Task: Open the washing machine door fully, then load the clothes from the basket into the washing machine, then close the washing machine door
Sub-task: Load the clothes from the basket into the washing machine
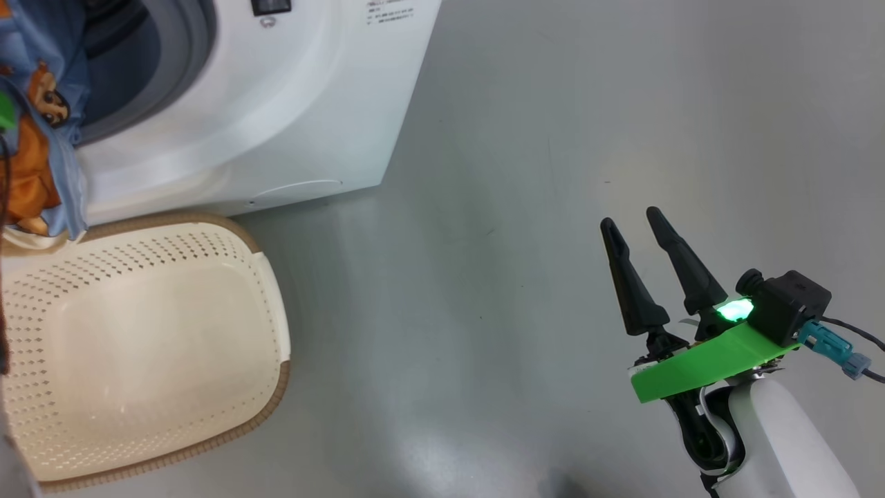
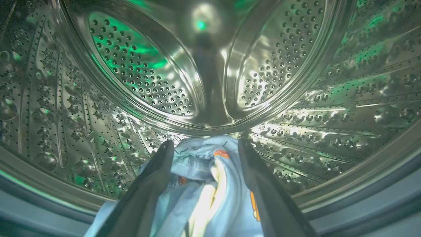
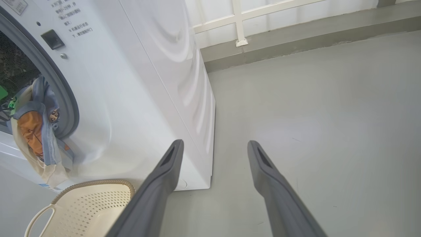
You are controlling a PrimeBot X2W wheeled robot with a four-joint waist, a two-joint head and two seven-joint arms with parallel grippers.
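— Steel all round us in the left wrist view: we are looking into the drum (image 2: 49, 98) of the washing machine (image 1: 290, 104). How does our left hand (image 2: 205, 142) stand?

— Released. Its two dark fingers (image 2: 154, 184) are spread wide, and the clothes (image 2: 197, 158) lie loosely between them: light-blue fabric with orange print and a cream fold, low at the front of the drum.

— Does the cloth touch those fingers?

— We cannot tell; it sits right beside both.

— Is the whole bundle inside?

— No. In our head view and right wrist view, part of it hangs out over the grey gasket (image 1: 190, 62) and down the white front, its cream end just above a corner of the basket (image 1: 138, 249).

— And the basket itself?

— On the grey floor (image 1: 518, 207), close against the foot of the machine, below the opening.

— Our right hand (image 1: 630, 217)?

— Released too, fingers apart and grasping nothing, held above bare floor well off to the right of the machine.
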